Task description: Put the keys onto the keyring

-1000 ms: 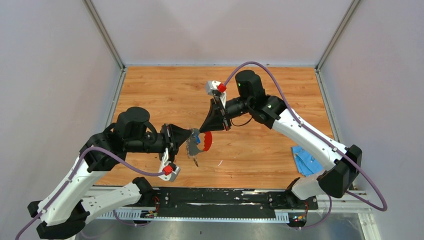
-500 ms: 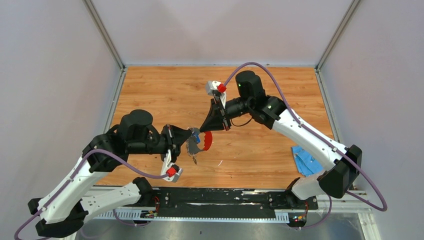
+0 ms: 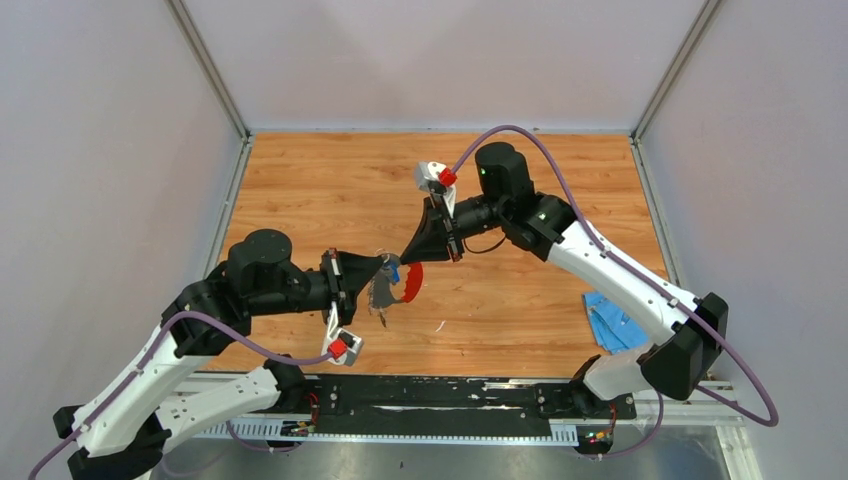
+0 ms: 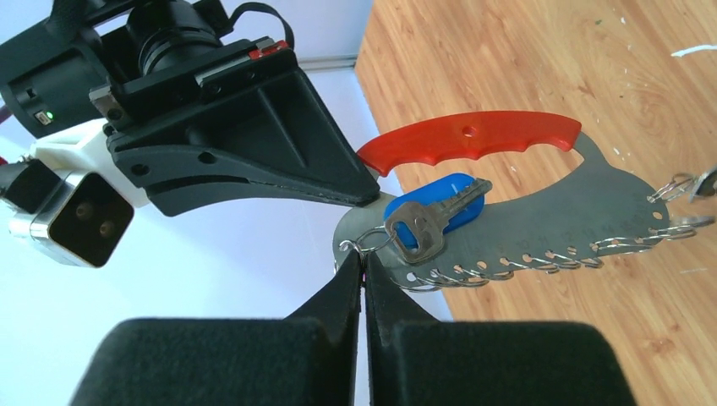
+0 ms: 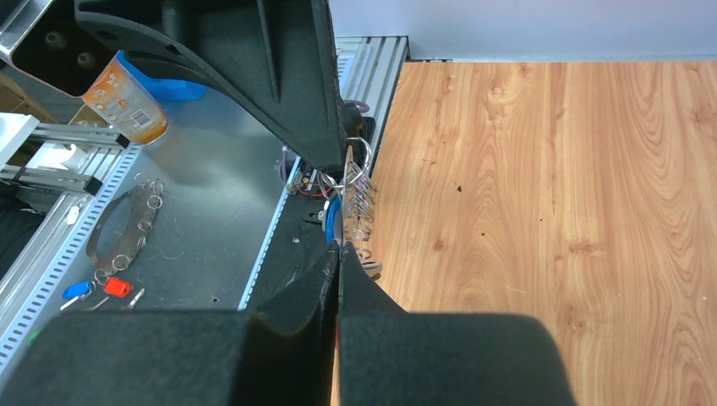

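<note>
The keyring (image 4: 541, 216) is a grey metal plate with a red grip (image 4: 469, 139) and a row of wire rings along its edge, held in the air between both arms. My right gripper (image 5: 338, 247) is shut on the plate's end, seen edge-on, and shows in the left wrist view (image 4: 368, 193). My left gripper (image 4: 364, 258) is shut on a small wire ring at that same end. The blue-headed key (image 4: 431, 222) hangs from this ring against the plate. In the top view the keyring (image 3: 392, 290) hangs between the left gripper (image 3: 382, 266) and the right gripper (image 3: 407, 258). The black-headed key is not discernible.
A blue cloth (image 3: 612, 322) lies on the wooden table (image 3: 520, 300) at the right. In the right wrist view, below the table's near edge, a second ringed plate (image 5: 118, 233), small blue and red tags (image 5: 80, 290) and a cup (image 5: 127, 97) lie on metal.
My left arm has turned a little, almost in place. The keyring has tilted slightly between the grippers. My right gripper has kept its hold, and my left gripper has just closed.
</note>
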`<state>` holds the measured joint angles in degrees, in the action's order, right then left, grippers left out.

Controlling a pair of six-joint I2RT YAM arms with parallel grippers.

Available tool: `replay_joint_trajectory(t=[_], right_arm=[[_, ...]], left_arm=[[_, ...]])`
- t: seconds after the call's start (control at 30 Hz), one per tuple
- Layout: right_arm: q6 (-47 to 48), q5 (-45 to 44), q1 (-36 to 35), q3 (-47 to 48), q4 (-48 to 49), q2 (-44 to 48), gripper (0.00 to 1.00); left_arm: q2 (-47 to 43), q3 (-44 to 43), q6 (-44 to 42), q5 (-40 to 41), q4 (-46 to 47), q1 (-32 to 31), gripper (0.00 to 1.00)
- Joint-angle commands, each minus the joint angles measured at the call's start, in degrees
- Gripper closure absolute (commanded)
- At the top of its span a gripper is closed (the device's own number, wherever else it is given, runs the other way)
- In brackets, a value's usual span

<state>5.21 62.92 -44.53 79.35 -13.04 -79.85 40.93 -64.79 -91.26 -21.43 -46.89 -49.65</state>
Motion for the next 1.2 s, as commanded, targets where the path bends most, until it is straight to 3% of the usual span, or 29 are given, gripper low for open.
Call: replay_joint_trajectory(t=[0.0,0.2,0.37,0.47,0.57,0.77,1.17], right_arm=[[-1.3,2.3,-0.6,-0.8,0.7,1.9,1.00],[-1.1,2.7,-0.6,-1.5,1.0,2.5,1.00],[-2.1,3.6,-0.6,-2.1,2.6,3.0,1.00],[-2.4,4.4,-0.6,-2.2,3.1,3.3,1.00],[-2.8,4.8,-0.5,-2.5,3.6,3.6,1.00],[-3.1,4.9,-0.6,-2.5,3.7,4.0,1.00],[-3.1,6.3,-0.8,-3.0,3.6,3.7,1.00]], left_arm=[[-0.2,-1.0,6.3,0.1,4.0,-0.3,1.00],[0.4,-2.8,11.5,-2.3,4.0,-0.3,1.00],[-0.3,-1.7,9.1,-3.0,4.0,-0.3,1.00],[-0.6,-0.7,7.1,-1.6,4.1,-0.3,0.76],[-0.4,-0.2,6.0,-0.7,4.8,-0.3,0.69],[0.1,-0.4,6.3,0.6,5.3,-0.3,0.72],[-1.6,0.3,5.7,-1.4,5.2,-0.3,0.87]])
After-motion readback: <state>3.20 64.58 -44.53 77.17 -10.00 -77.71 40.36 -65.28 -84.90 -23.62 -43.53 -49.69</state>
